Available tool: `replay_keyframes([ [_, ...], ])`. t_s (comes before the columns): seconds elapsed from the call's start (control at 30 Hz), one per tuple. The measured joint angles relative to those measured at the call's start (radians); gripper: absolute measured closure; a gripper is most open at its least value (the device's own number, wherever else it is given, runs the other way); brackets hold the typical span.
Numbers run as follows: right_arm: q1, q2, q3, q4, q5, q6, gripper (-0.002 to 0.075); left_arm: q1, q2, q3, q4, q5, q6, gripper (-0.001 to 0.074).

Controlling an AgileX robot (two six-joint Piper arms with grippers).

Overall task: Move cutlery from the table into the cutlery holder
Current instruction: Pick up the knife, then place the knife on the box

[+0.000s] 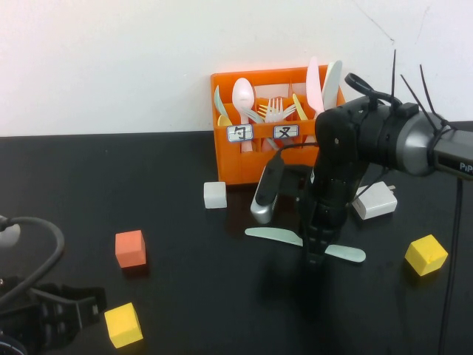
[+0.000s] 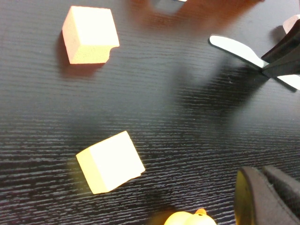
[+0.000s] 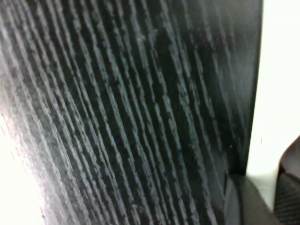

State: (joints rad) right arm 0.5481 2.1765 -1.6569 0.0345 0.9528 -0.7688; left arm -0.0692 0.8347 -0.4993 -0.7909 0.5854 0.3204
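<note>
**Right gripper down on the grey-green knife, mid-shaft**

Near edge, high view: left gripper parked at lower left of frame, well above the table. Its fingers are closed. Beside it a yellow cube, and just above that an orange cube. The left wrist view shows the same two blocks (nothing to do with the job).

Mid frame: the pale grey-green knife lies flat on the black top, running roughly left-right at centre right. The right gripper comes straight down on it about halfway along, so both ends stick out either side of the fingers. In the left wrist view the dark fingertips sit against the knife at upper right of frame. Jaws are drawn in close around the shaft, but whether they're already pinching it can't be told from here.

Handling, my read: thin, light, fairly stiff plastic, slick on a glossy top. It likely skates or pivots if gripped off-centre. Mid-shaft is the sensible place; it balances there.

Further back: a second yellow cube at right, white charger block behind the arm, small white cube left of centre.

Far: orange cutlery holder against the wall, upper centre, already stocked with spoons, forks and knives (pink knife in the right-hand compartment).
</note>
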Motion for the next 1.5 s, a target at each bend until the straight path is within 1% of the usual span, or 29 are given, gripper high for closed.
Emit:
replay_keyframes([
  [0.13, 0.0, 0.0, 0.0, 0.0, 0.002, 0.026, 0.0608, 0.0, 0.0, 0.0, -0.01, 0.001, 0.0, 0.0736],
  [0.3, 0.0, 0.0, 0.0, 0.004, 0.002, 0.107, 0.0608, 0.0, 0.0, 0.0, -0.014, 0.001, 0.0, 0.0736],
  [0.47, 0.0, -0.01, 0.002, 0.04, -0.002, 0.12, 0.0608, 0.0, 0.0, 0.0, -0.011, 0.001, 0.002, 0.0736],
  [0.8, 0.0, -0.084, 0.019, 0.236, -0.019, 0.113, 0.0608, 0.0, 0.0, 0.0, -0.009, 0.001, 0.002, 0.0736],
  [1.03, 0.0, -0.166, 0.019, 0.415, -0.035, -0.001, 0.0608, 0.0, 0.0, 0.0, -0.007, 0.001, 0.002, 0.0736],
  [1.27, 0.0, -0.301, 0.019, 0.576, -0.149, -0.122, 0.0608, 0.0, 0.0, 0.0, -0.007, 0.001, 0.002, 0.0736],
  [1.5, 0.0, -0.368, 0.019, 0.638, -0.368, -0.142, 0.0609, 0.0, 0.0, 0.0, -0.007, 0.001, 0.002, 0.0736],
])
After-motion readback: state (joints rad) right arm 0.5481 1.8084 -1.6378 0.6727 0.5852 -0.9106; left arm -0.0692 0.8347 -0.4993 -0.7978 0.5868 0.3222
